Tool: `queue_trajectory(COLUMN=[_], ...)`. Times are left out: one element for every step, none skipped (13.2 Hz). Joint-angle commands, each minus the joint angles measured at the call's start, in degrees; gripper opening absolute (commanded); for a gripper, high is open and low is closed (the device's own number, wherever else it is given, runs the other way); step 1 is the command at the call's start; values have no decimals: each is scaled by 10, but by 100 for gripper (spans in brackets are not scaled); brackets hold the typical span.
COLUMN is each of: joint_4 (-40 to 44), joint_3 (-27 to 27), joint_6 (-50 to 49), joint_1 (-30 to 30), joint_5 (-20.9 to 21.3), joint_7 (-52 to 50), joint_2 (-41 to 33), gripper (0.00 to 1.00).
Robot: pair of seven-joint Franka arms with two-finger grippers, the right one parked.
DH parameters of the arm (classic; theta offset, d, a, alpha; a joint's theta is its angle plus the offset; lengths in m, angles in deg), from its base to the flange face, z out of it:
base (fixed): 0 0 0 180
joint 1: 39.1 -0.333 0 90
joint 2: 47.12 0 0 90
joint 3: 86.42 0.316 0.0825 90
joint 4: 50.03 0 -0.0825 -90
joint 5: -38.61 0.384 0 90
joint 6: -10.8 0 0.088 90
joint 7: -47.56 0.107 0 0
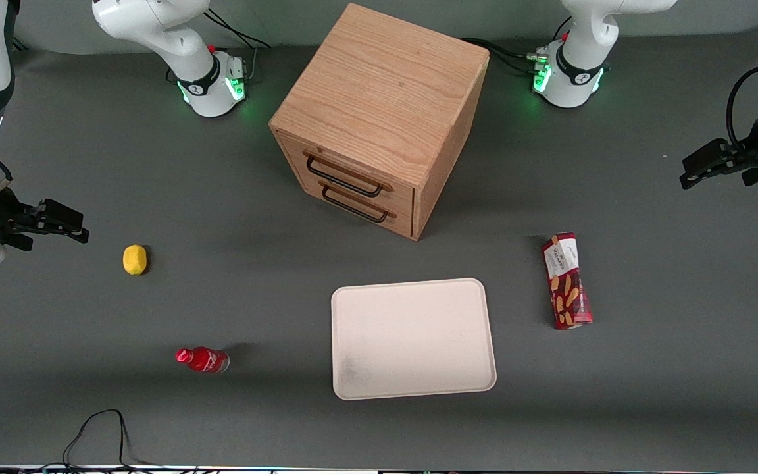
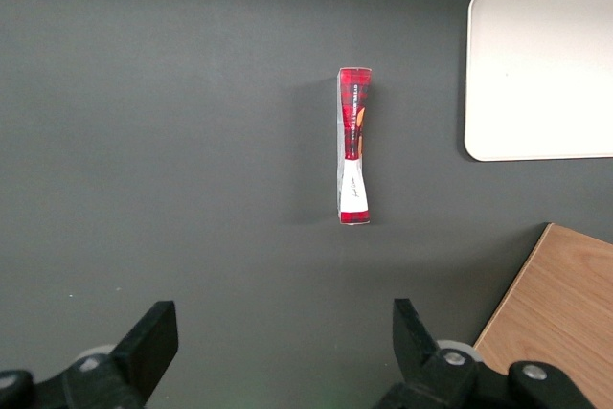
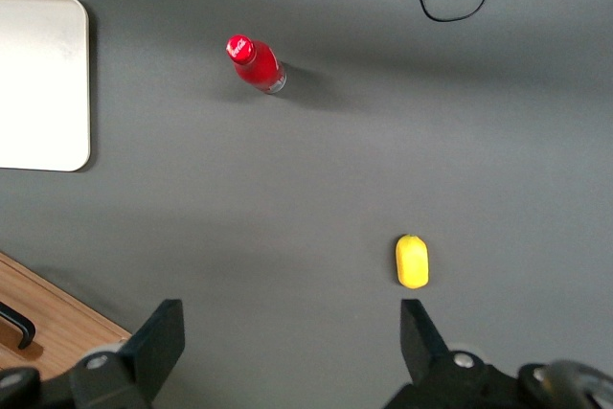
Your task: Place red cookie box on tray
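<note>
Nearest the front camera lies the tray (image 1: 413, 339), empty, with the box (image 1: 567, 280) flat on the table just beside it toward the working arm's end. Gripper (image 2: 278, 352) hangs above the table, jaws wide open and holding nothing; centre them across the box's narrow sides before closing. Clear table surrounds the box, but keep well off the cabinet (image 1: 379, 118)

The grey table (image 1: 89, 164) carries cabinet (image 1: 379, 118), tray (image 1: 412, 339), red cookie box (image 1: 567, 280), lemon (image 1: 135, 259), bottle (image 1: 202, 359).
</note>
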Motion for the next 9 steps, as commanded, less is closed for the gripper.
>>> queue_trajectory(joint_4=[-8, -8, -7, -7, -8, -8, -8, -8, -9], joint_3=[-3, -3, -3, -3, -3, -3, -3, -3, -3], joint_6=[-9, -9, -9, -9, -9, -9, -9, -9, -9], joint_1=[-3, -3, -2, -2, -2, -3, -4, -4, -3], joint_5=[6, 6, 6, 6, 6, 6, 6, 6, 6], joint_7=[9, 10, 10, 10, 8, 7, 9, 10, 10], joint_2=[-10, -9, -9, -8, -7, -8, -7, -7, -6], gripper=[100, 100, 100, 100, 100, 100, 100, 100, 100])
